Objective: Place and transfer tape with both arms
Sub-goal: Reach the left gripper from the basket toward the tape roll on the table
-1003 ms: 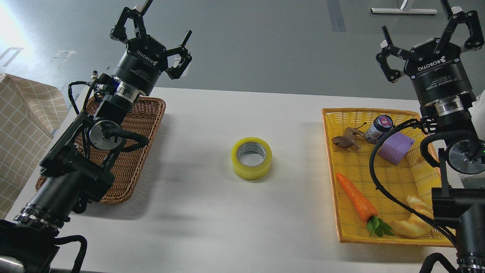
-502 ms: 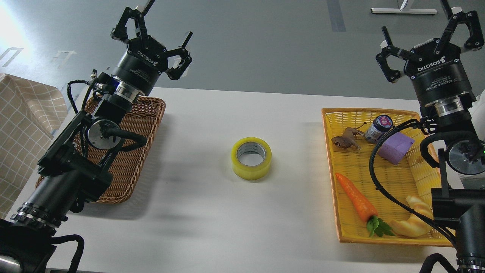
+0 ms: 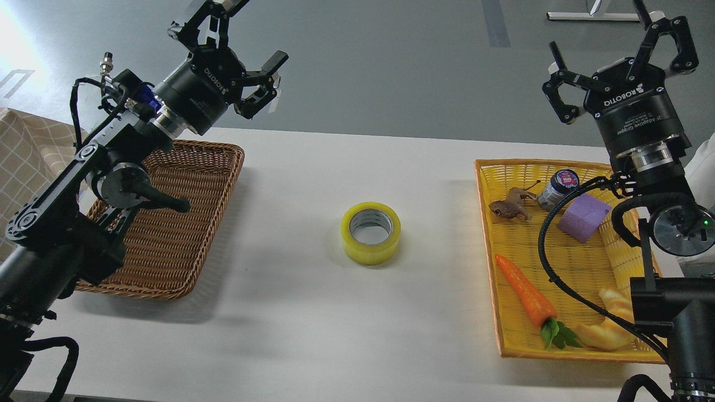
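Tape (image 3: 371,233): wide roll of translucent yellow packing tape with grey-white core, lying flat at the middle of the white counter (image 3: 313,312), untouched. Left of it, well apart: brown woven wicker basket (image 3: 167,245). Right of it: yellow plastic basket (image 3: 505,312) holding an orange toy carrot (image 3: 525,296), purple foam block (image 3: 584,216), small jar (image 3: 556,190), brown toy animal (image 3: 508,207) and bread piece (image 3: 606,329). Left gripper (image 3: 246,44): raised above the counter's far edge, fingers spread, holding nothing. Right gripper (image 3: 614,61): raised likewise, fingers spread, holding nothing.
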`<state>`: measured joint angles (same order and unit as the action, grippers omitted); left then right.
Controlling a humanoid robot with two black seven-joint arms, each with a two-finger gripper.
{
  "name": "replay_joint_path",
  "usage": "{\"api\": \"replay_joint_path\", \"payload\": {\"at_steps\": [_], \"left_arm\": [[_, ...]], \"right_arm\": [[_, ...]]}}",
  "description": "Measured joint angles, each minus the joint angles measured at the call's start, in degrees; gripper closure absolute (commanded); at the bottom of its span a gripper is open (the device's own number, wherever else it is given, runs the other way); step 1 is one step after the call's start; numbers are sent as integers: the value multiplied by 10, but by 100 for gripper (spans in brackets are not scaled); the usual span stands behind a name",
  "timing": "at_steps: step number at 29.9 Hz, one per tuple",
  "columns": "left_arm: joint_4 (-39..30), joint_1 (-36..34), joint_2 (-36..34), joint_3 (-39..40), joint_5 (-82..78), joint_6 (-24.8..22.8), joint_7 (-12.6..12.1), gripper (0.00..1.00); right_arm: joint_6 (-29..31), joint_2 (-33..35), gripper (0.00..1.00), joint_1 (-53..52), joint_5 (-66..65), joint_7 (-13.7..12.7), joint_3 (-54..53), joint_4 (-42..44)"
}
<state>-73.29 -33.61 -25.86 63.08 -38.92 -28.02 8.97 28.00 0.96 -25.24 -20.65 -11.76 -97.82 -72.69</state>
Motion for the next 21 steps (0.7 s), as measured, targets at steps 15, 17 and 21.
{"api": "replay_joint_path", "payload": {"at_steps": [15,17,21], "left_arm": [[-59,-64,-24,-91,-349,0,-15,2],[-58,-68,-23,-115,-417,0,-15,2],[-58,-70,-18,-151,-542,0,-14,2]], "right_arm": [[0,1,0,16,-1,0,1,2],[0,1,0,18,-1,0,0,1],[0,1,0,19,-1,0,0,0]]}}
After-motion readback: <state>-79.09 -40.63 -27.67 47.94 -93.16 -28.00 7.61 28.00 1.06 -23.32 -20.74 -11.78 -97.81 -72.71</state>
